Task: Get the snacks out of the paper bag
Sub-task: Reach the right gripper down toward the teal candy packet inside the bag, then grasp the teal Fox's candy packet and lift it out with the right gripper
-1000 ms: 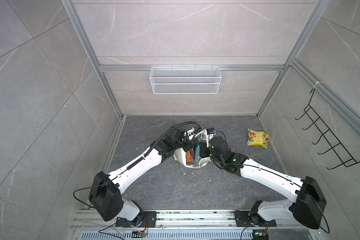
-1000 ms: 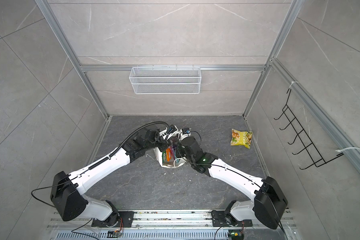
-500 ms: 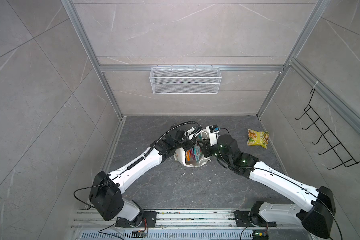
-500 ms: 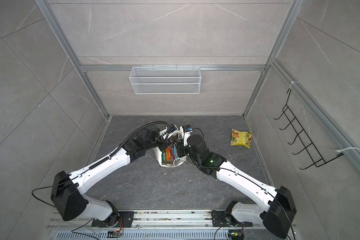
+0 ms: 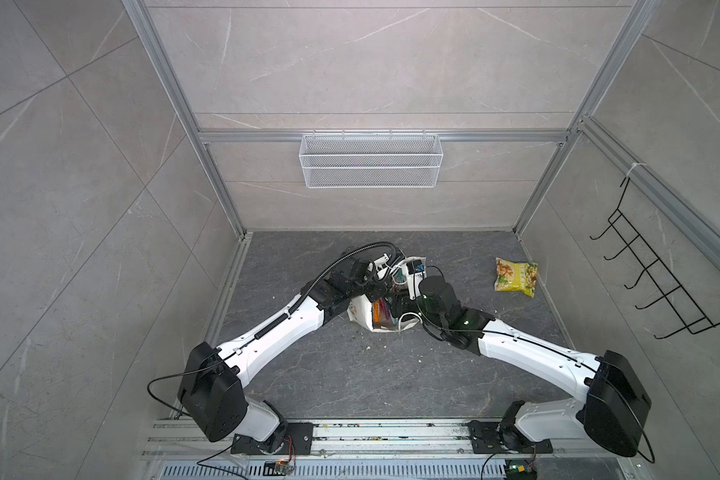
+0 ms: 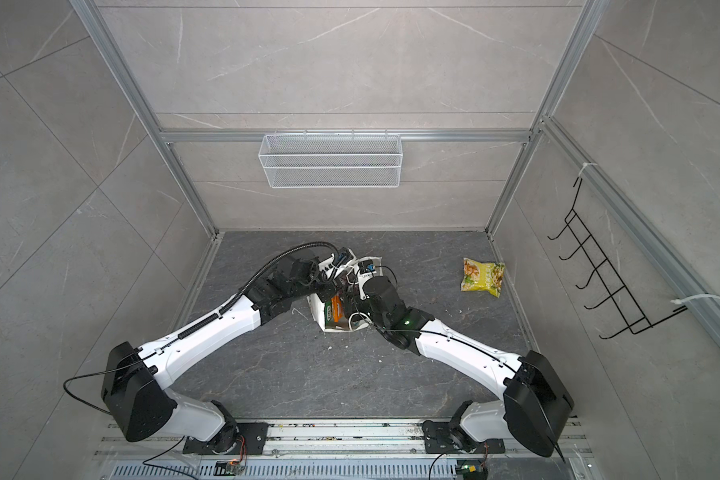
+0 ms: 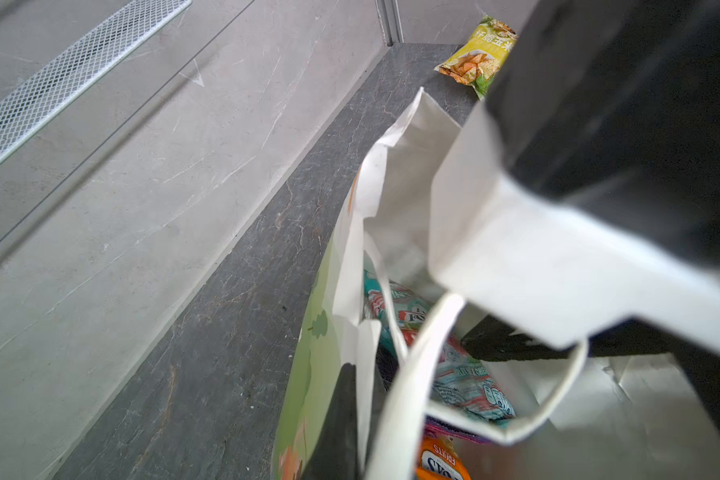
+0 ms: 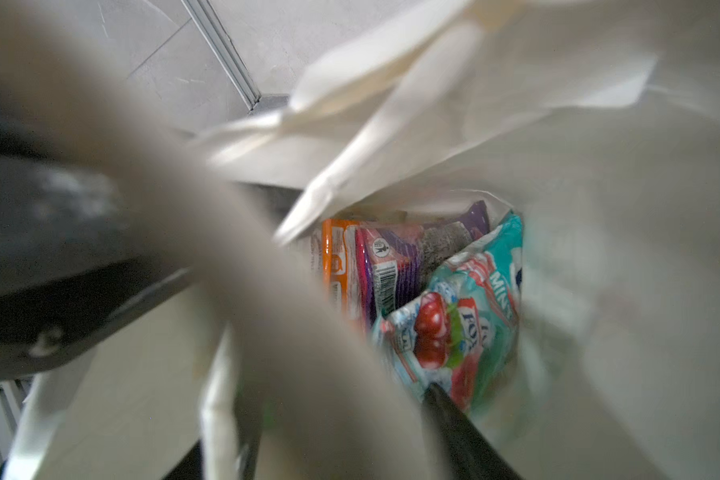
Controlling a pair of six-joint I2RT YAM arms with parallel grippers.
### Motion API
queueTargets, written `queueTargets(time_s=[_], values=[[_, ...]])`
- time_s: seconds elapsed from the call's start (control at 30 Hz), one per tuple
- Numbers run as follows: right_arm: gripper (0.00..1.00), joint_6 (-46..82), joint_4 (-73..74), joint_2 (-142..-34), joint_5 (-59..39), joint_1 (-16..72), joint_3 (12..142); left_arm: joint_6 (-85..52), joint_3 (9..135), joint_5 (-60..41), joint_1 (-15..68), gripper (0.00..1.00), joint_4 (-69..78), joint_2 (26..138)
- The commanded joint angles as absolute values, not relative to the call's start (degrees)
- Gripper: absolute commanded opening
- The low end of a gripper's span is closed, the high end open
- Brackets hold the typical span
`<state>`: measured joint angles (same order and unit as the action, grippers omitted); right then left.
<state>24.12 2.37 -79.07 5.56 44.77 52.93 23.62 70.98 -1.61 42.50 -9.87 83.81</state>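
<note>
The left gripper [image 5: 377, 292] has its jaws pressed together on the rim of the bag [image 5: 364, 318]. The bag stands upright on the floor [image 5: 350, 374] with its mouth open. In the left wrist view one dark finger [image 7: 346, 415] lies flat against the bag's printed outer wall, right at the rim.

The right gripper [image 5: 395, 305] reaches down into the bag's mouth, just across from the left jaws. Both of its black fingers [image 8: 462, 436] show past blurred paper close to the lens, and its jaws stand apart.

Inside the bag, just ahead of one finger, a teal packet [image 8: 454, 324] stands on edge. Beyond it are a purple packet [image 8: 395, 257] and then an orange packet [image 8: 333, 266], the three packed side by side and touching.

The chip bag [image 5: 515, 276] lies flat on the floor outside the bag. It is well apart from both grippers, out past the right gripper's far side.
</note>
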Motion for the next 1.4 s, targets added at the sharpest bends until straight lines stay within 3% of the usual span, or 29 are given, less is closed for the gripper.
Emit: queueTargets(time_s=[0.0,0.3,0.4,0.53,0.73,1.37], values=[[0.72,26.2,3.6,-81.5,9.2,45.0,53.5,22.9,71.5,-3.6,42.8,0.00,-6.8,83.3],[0.69,28.9,1.7,-88.7,17.7,44.9,56.7,22.9,69.7,-4.1,42.9,0.00,-5.6,81.8],[0.55,29.3,-0.1,-90.8,19.6,45.0,58.5,22.9,70.3,-4.1,42.9,0.00,-6.9,81.6],[0.19,29.1,-0.8,-90.6,20.5,45.0,59.1,22.9,69.0,-3.6,42.8,0.00,-5.4,81.1],[0.01,27.2,-1.7,-86.5,19.1,45.0,58.5,22.5,68.3,-2.9,42.8,0.00,-4.7,81.6],[0.00,16.5,1.0,-69.3,14.4,44.9,54.9,22.7,67.9,0.5,42.8,0.00,-4.2,82.6]])
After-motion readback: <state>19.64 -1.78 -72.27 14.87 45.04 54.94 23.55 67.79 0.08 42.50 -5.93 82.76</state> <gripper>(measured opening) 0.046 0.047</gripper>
